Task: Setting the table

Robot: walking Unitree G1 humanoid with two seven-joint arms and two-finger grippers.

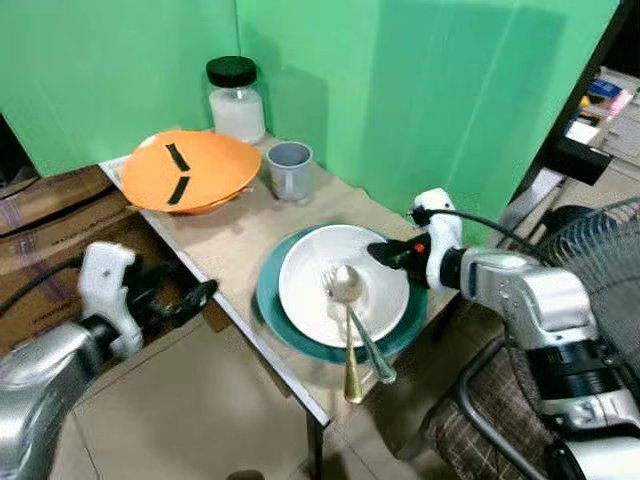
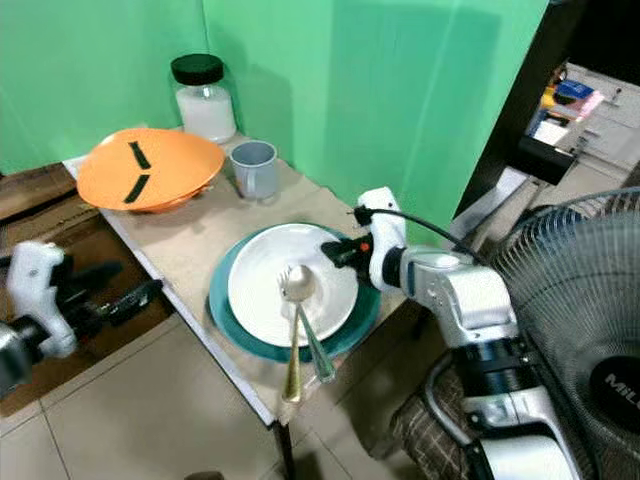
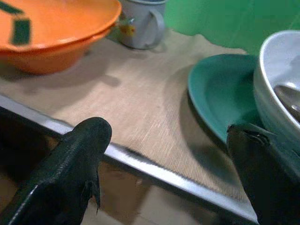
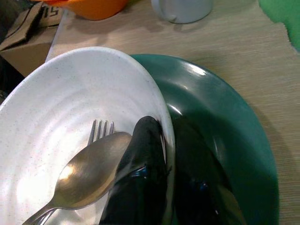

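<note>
Spoon [image 1: 347, 285] and fork [image 4: 99, 129] in white bowl [image 1: 305, 290]

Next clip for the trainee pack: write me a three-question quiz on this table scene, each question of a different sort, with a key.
1. True or false: the right gripper has its fingers on either side of the white bowl's rim.
2. Multiple choice: what lies in the white bowl? A) a knife alone B) a spoon and a fork C) nothing
3. Fill in: the white bowl sits on a ____ plate.

Key:
1. True. One finger is inside the bowl, the other outside over the plate.
2. B. Their handles stick out over the table edge.
3. Green. Meanwhile the left gripper hangs open off the table's edge, near the orange bowl and grey mug.
</note>
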